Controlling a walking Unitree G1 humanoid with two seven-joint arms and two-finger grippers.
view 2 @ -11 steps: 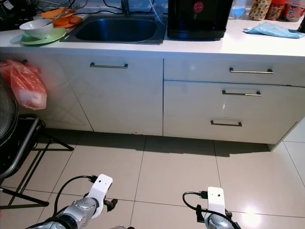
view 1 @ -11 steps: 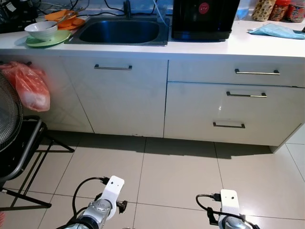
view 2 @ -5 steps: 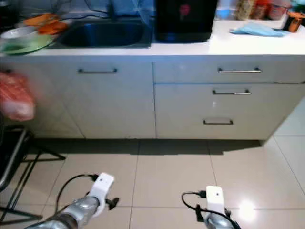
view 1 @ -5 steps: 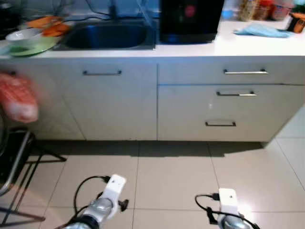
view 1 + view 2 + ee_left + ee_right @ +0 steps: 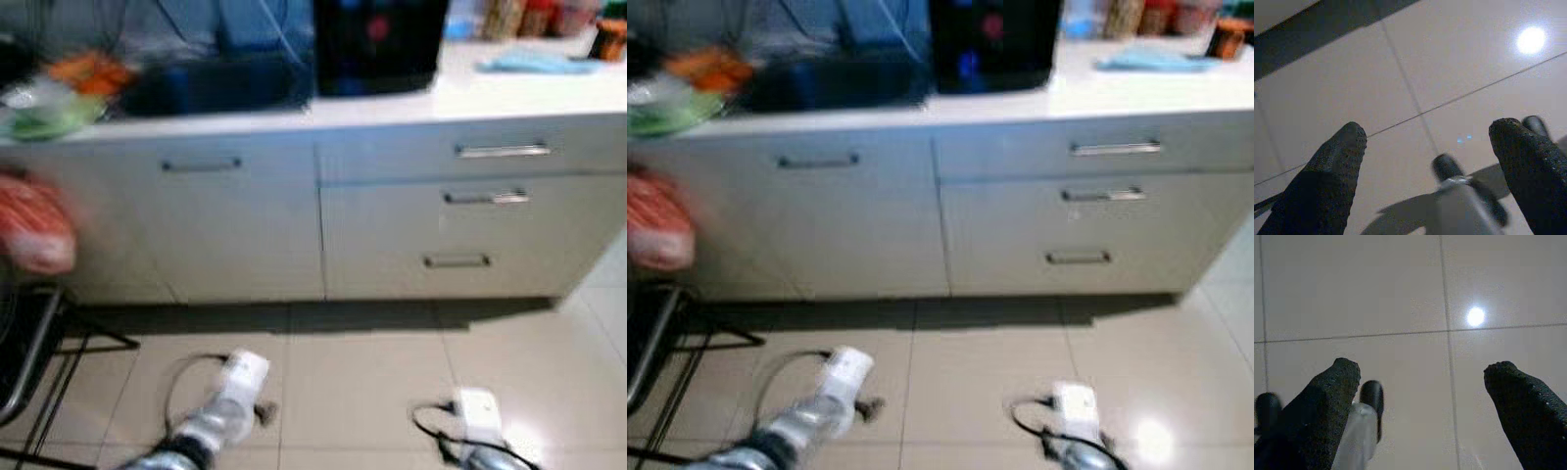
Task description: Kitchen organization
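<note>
Both grippers hang low over the floor with their fingers spread wide and nothing between them: the left gripper (image 5: 1425, 147) and the right gripper (image 5: 1420, 387) each show two rough, pebbled black fingers above glossy pale tiles (image 5: 1352, 284) crossed by thin grout lines. Ahead, blurred, stands a white tabletop (image 5: 470, 90) over smooth cabinet fronts with slim metal handles (image 5: 502, 151). On it sit a dark sink (image 5: 211, 83), a black boxy appliance (image 5: 380, 44), a green plate (image 5: 44, 116) and a blue cloth (image 5: 534, 63). A red bag (image 5: 34, 235) hangs at the left.
</note>
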